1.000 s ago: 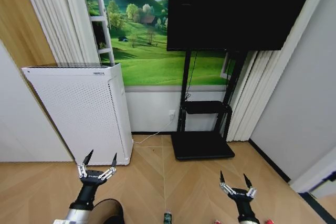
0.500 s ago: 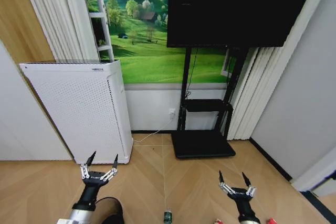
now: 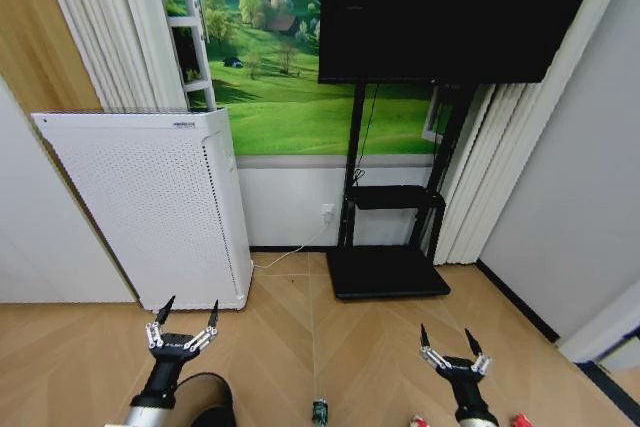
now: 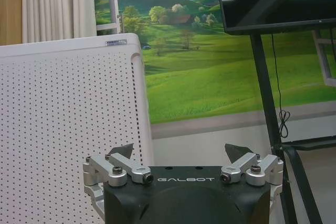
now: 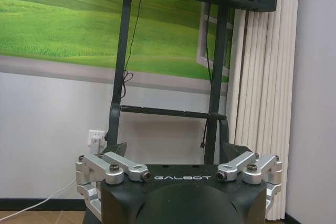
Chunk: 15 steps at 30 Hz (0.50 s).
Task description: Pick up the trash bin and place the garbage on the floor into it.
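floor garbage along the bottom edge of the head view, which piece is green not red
The bottle, midway between the hands; the two small pieces beside the right hand are red.

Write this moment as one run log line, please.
left gripper: open, empty, above round black trash bin | right gripper: open, empty | green-label bottle: on tan herringbone wood floor | bin: not grasped
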Motion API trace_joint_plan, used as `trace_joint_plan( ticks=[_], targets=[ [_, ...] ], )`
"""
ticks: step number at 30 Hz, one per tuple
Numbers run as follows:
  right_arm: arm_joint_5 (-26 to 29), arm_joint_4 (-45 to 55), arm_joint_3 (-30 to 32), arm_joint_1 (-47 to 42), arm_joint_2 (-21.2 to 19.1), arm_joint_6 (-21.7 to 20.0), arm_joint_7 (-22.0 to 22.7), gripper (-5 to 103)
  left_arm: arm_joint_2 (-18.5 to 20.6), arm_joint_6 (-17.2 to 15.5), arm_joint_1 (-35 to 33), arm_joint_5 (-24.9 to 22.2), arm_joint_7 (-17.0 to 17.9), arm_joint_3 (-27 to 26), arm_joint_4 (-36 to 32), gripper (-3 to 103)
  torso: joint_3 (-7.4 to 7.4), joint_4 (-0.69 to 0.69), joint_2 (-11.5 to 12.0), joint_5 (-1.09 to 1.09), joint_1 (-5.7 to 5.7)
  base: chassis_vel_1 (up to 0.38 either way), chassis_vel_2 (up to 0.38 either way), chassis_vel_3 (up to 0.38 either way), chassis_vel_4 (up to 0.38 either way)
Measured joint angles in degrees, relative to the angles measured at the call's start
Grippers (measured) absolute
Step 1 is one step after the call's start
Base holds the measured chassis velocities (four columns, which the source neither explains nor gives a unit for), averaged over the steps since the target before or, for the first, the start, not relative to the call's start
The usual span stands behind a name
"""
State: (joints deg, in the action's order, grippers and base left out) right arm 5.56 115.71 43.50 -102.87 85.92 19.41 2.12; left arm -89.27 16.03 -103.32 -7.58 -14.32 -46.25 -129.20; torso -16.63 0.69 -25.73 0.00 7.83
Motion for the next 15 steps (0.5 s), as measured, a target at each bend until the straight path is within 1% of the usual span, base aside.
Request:
trace_joint_plan(
  ticks=[1,2,3,7,12,15],
  targets=[
    [0.0,0.0,0.0,0.0,0.0,0.0,0.0,100,0.0,0.0,0.0,0.0,0.0,0.0,0.0,96,0.0,0.0,0.0,0.0,0.0,0.0,0.0,0.0,0.0],
    [0.0,-0.2,0.0,0.0,0.0,0.7,-0.2,100,0.0,0.0,-0.1,0.0,0.0,0.0,-0.1,96,0.32,0.0,0.5,0.0,-0.16,0.0,0.0,0.0,0.0],
    [-0.1,-0.4,0.0,-0.1,0.0,1.6,-1.0,100,0.0,0.1,-0.1,0.0,0.0,-0.1,-0.1,96,0.51,0.0,0.8,0.0,-0.27,0.0,0.0,0.0,0.0],
    [-0.5,-0.5,0.1,-0.2,0.0,2.8,-2.5,100,0.0,0.1,-0.2,0.0,0.0,-0.1,-0.2,96,1.03,0.0,1.6,0.0,-0.53,0.0,0.0,0.0,0.0],
    [-0.2,-0.7,0.0,0.1,0.0,3.6,-2.6,100,-0.1,0.1,-0.2,0.1,0.1,0.1,-0.4,96,1.68,0.0,2.6,0.0,-0.96,0.0,0.0,0.0,0.0],
    [-0.1,-0.8,0.0,0.2,0.0,3.8,-2.6,100,-0.1,0.1,-0.2,0.1,0.1,0.1,-0.4,96,1.8,0.0,2.8,0.0,-1.02,0.0,0.0,0.0,0.0]
  ],
)
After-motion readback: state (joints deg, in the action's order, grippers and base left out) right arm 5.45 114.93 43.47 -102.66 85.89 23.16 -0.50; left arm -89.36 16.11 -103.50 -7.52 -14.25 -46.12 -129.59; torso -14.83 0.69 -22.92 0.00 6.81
